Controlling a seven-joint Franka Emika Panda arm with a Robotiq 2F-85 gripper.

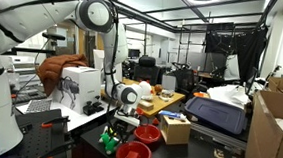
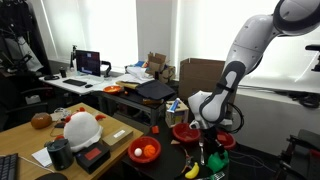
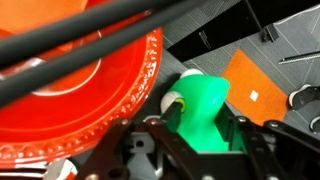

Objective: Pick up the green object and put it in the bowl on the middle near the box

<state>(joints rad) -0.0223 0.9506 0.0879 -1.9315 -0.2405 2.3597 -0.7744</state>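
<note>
The green object [image 3: 200,112] is a bright green lumpy item sitting between my gripper's [image 3: 190,125] two fingers in the wrist view, and both fingers press its sides. In both exterior views the gripper [image 1: 119,123] [image 2: 211,150] hangs low over the dark table with the green object [image 1: 107,139] [image 2: 219,158] at its tips. A red bowl [image 1: 148,133] stands next to the small tan box [image 1: 175,129]. Another red bowl [image 1: 133,154] lies nearer the table's front. A red bowl rim [image 3: 90,95] fills the wrist view's left, right beside the green object.
A red bowl [image 2: 144,151] holding an orange ball and a white ball stands on the table. A yellow item [image 2: 191,172] lies near the gripper. An orange sheet [image 3: 262,85] lies to the right in the wrist view. A white boxy machine [image 1: 79,85] and large brown cartons [image 1: 274,138] flank the workspace.
</note>
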